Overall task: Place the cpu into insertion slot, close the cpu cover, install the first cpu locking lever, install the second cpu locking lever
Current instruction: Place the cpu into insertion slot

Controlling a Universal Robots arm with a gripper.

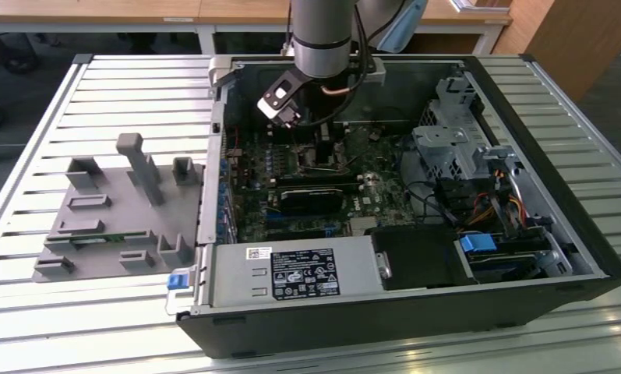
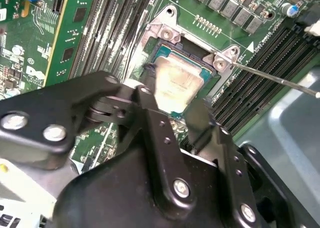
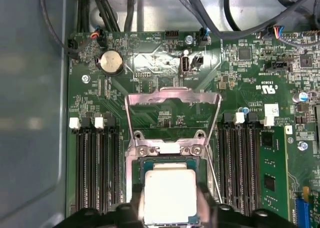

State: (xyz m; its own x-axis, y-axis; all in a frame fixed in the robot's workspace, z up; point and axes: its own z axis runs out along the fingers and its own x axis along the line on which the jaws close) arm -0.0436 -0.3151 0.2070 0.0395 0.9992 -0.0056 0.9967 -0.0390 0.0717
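The tool (image 2: 172,103), black with matte links and bright round screws, is open wide around the cpu (image 3: 170,193), with one finger (image 2: 146,95) at each of two opposite edges. The cpu is a flat square with a dull silvery-beige top and a thin green border. It is in or just above the insertion slot (image 3: 172,160); I cannot tell which. The slot is a dark square with a metal rim, set in the green board (image 3: 165,62). The cpu cover (image 3: 172,93), a thin shiny metal frame with a big window, stands tilted open beside the slot. A thin wire lever (image 2: 270,77) sticks out free. In the exterior view the tool is in the upper middle of the frame, inside the black case (image 1: 393,327), which lies on a table (image 1: 133,86) of pale slats.
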